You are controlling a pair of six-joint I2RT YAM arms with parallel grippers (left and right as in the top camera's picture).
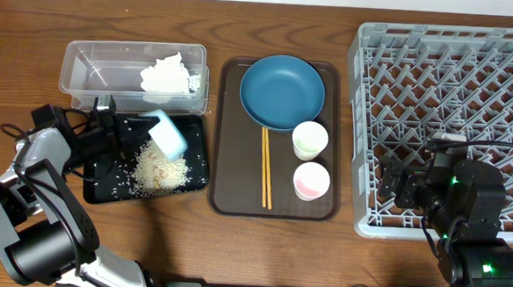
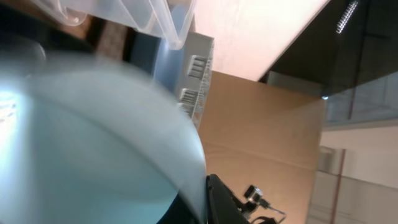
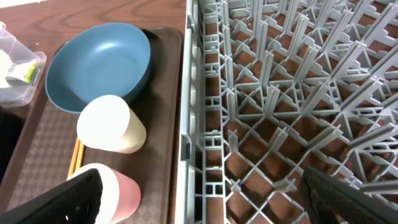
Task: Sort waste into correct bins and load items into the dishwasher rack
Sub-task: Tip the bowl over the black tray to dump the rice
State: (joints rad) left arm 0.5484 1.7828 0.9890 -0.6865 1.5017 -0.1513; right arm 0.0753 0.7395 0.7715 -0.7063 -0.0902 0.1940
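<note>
Two pincers nearest. Left pincer (image 1: 123, 133): clamped on small light-blue bowl (image 1: 167, 134), which is tipped over black tray (image 1: 195, 149) holding loose rice (image 1: 160, 169). Right pincer (image 1: 393, 184): spread wide, empty, above near-left corner of grey rack (image 1: 472, 67). Brown tray (image 1: 238, 160) between them, on counter (image 1: 16, 25): pink-tinted cup (image 1: 312, 181), white cup (image 1: 309, 139), chopsticks (image 1: 266, 166) beside both, dark blue bowl (image 1: 282, 92) at far end. Farthest: clear tub (image 1: 93, 65), just beyond black tray, containing crumpled paper (image 1: 168, 76).
</note>
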